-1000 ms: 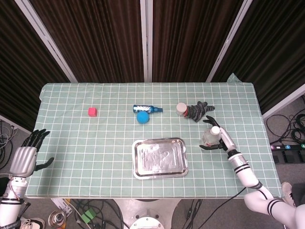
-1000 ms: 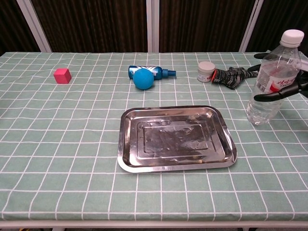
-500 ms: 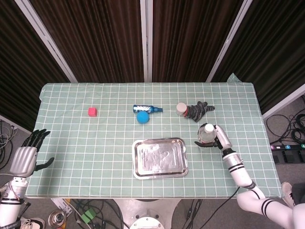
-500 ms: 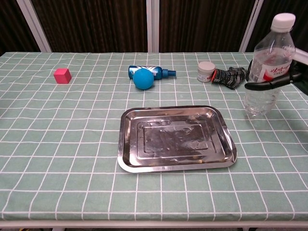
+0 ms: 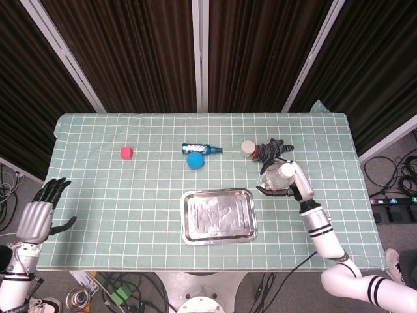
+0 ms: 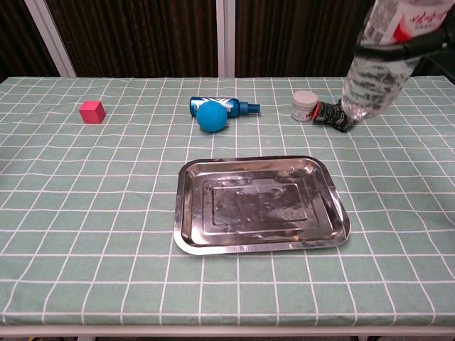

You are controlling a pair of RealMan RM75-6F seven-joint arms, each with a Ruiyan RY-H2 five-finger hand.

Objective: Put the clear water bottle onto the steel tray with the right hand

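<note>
My right hand (image 5: 285,177) grips the clear water bottle (image 5: 276,178) and holds it upright in the air, to the right of the steel tray (image 5: 218,215). In the chest view the clear water bottle (image 6: 375,67) hangs high at the upper right with its cap cut off by the frame; dark fingers (image 6: 419,44) wrap its upper part. The steel tray (image 6: 261,204) lies empty at the table's middle. My left hand (image 5: 40,214) hangs open off the table's left edge.
A blue ball (image 6: 211,116) and a blue spray bottle (image 6: 226,106) lie behind the tray. A small white jar (image 6: 306,106) and a dark glove (image 6: 339,114) sit at the back right, a red cube (image 6: 92,111) at the back left.
My right hand has lifted the bottle off the table and carried it up and leftward, toward the tray. The left hand has barely moved.
</note>
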